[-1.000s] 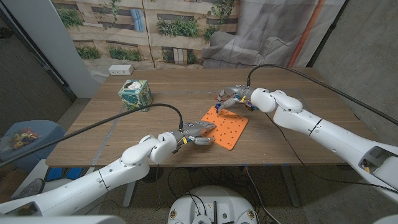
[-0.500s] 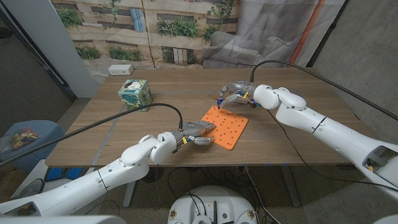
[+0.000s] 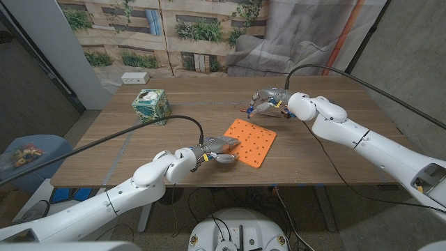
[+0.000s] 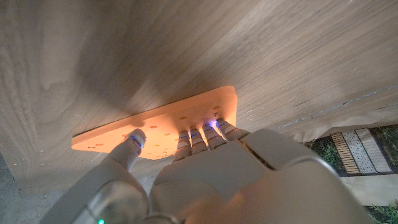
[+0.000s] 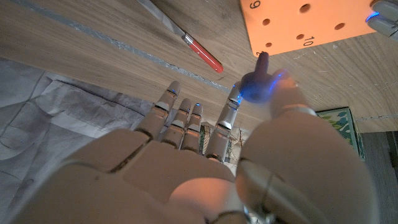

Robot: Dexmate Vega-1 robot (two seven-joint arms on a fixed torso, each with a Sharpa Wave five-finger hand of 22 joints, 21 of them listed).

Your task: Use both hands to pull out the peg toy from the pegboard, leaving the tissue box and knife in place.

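Note:
The orange pegboard [image 3: 252, 142] lies flat on the wooden table [image 3: 188, 125]. My left hand [image 3: 219, 149] presses its fingertips [image 4: 200, 133] on the pegboard's [image 4: 155, 129] near left edge. My right hand [image 3: 269, 102] hovers beyond the board's far corner and pinches the small blue peg toy [image 5: 257, 81] between thumb and a finger, clear of the pegboard [image 5: 311, 22]. The knife [image 5: 189, 42], with its red handle, lies on the table just past that hand's fingertips. The green patterned tissue box [image 3: 152, 106] stands at the far left.
A white power strip [image 3: 132, 78] lies at the table's far left edge. Cables trail from both arms across the tabletop. A blue bin [image 3: 28, 157] with coloured things stands on the floor at the left.
My right hand has risen a little from above the pegboard's far corner and drawn back to the right with the peg toy. The left hand has stayed on the board.

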